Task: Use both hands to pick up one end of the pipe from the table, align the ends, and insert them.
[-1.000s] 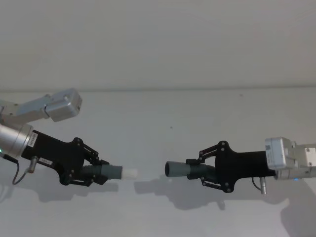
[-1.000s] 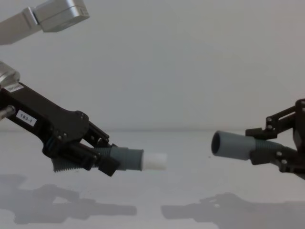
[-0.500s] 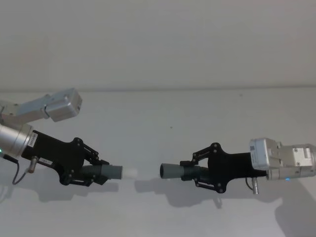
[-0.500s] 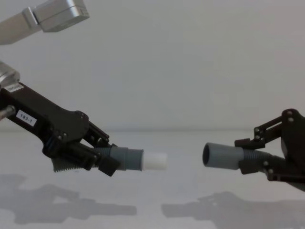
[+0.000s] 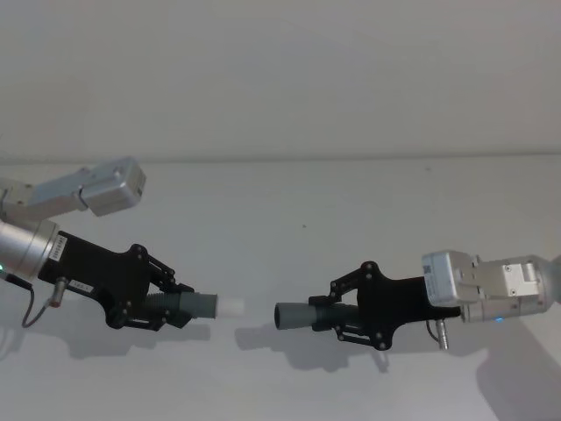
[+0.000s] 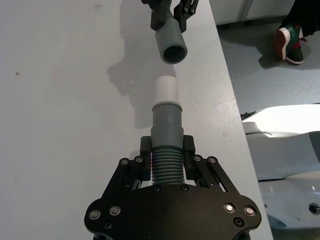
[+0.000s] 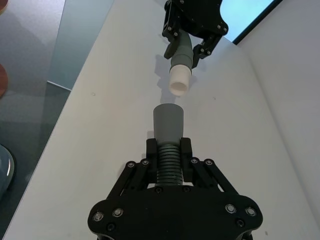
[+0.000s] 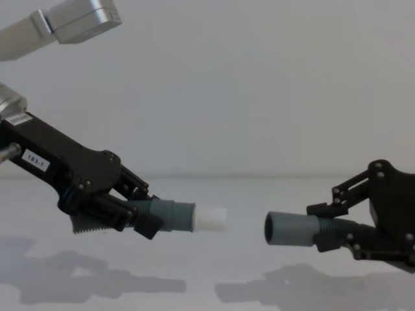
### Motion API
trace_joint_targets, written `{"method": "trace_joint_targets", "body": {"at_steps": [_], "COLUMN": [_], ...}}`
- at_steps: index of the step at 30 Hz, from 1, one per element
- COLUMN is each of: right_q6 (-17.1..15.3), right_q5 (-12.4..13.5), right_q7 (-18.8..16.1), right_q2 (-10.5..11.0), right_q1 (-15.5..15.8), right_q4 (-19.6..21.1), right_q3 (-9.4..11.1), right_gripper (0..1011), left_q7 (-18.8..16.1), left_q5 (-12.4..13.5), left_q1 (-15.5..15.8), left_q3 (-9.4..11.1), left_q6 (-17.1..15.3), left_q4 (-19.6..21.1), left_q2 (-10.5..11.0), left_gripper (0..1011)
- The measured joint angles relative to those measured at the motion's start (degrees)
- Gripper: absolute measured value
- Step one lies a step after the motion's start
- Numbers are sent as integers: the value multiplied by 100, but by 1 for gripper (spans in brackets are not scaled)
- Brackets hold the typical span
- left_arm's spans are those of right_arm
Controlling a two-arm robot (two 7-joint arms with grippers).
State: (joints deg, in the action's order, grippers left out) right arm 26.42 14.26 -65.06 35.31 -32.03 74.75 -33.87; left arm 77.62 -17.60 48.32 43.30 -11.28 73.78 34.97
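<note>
Above the white table (image 5: 351, 202), my left gripper (image 5: 168, 309) is shut on the ribbed part of one pipe piece (image 5: 200, 307). Its white tip (image 5: 230, 307) points toward my right side. My right gripper (image 5: 331, 317) is shut on the ribbed part of the other pipe piece (image 5: 295, 316), whose hollow socket faces the tip. A short gap separates the two ends. In the chest view the socket cuff (image 8: 288, 229) hangs slightly lower than the white tip (image 8: 211, 219). From the left wrist the tip (image 6: 166, 90) sits just short of the socket (image 6: 171, 44).
The table's near edge (image 6: 235, 115) runs beside the left gripper, with floor and a person's shoe (image 6: 289, 42) beyond it. Part of the white robot body (image 6: 285, 125) lies below that edge. A pale wall (image 5: 280, 79) rises behind the table.
My right gripper has carried its socket piece leftward and a little lower, narrowing the gap to the white tip. The left gripper and its piece have stayed put.
</note>
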Motion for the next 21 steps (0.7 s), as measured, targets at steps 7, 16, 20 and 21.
{"method": "trace_joint_targets", "body": {"at_steps": [7,16,20,21], "right_q6": [-62,-143,-179,-182], "right_q5": [-53,-120,-136,-139], "right_q7": [22,87,105,109], "right_q2": [-43,-103,-126,-129], "right_q1": [-76,-172,-211,-215], "right_q4": [-9,-34,-42,-44], "right_q3": [-65,-139,-174,-178], "right_gripper": [245,245,245,244], "left_q7": [0,0,0,0], "left_q5": [0,0,0,0], "left_q1": [0,0,0,0], "left_q3": [0,0,0,0], "left_q6": [0,0,0,0], "left_q4": [0,0,0,0], "left_q2": [0,0,0,0], "left_gripper": [329,329,329,329]}}
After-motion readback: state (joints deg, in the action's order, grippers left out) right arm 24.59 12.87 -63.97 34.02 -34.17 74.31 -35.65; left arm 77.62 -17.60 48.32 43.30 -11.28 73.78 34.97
